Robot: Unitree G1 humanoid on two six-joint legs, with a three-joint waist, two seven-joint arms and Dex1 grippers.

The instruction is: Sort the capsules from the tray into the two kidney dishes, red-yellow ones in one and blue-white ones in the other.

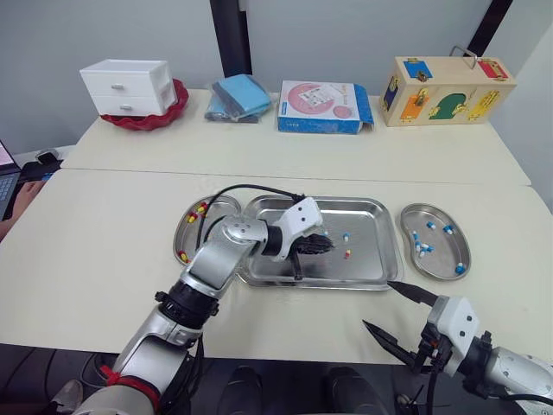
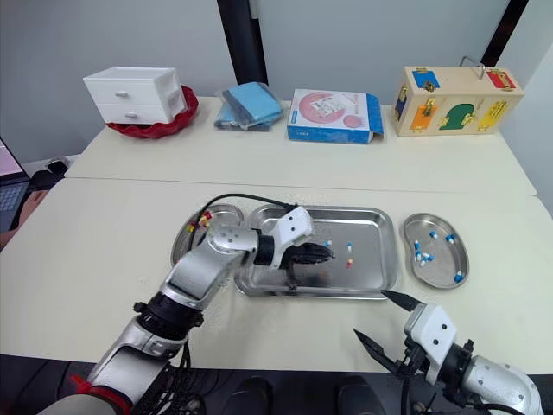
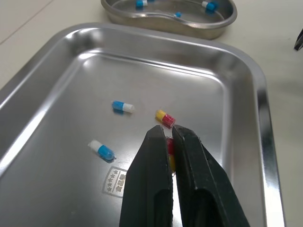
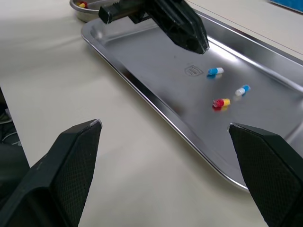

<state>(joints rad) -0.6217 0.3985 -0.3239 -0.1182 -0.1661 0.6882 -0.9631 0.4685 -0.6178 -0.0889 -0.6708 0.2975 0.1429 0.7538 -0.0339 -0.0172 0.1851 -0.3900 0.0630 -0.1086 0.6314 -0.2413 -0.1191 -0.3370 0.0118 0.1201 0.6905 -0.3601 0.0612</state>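
The steel tray [image 1: 380, 278] lies mid-table. My left gripper [image 3: 169, 134] is low inside it, shut on a red-yellow capsule [image 3: 170, 152] that shows between the fingers. Just beyond the tips lies another red-yellow capsule [image 3: 165, 117], with two blue-white capsules [image 3: 123, 107] [image 3: 102, 149] nearby on the tray floor. The left kidney dish [image 1: 185, 226] holds red-yellow capsules. The right kidney dish [image 1: 439, 266] holds several blue-white ones. My right gripper [image 1: 399, 316] hovers open near the table's front edge, in front of the tray's right corner, with nothing between its fingers.
Along the back of the table stand white mini drawers [image 1: 130, 86] on a red dish, folded blue cloths [image 1: 238, 97], a pink and blue box [image 1: 321, 106] and a wooden latch box [image 1: 445, 89]. A laptop [image 1: 7, 177] sits at the far left.
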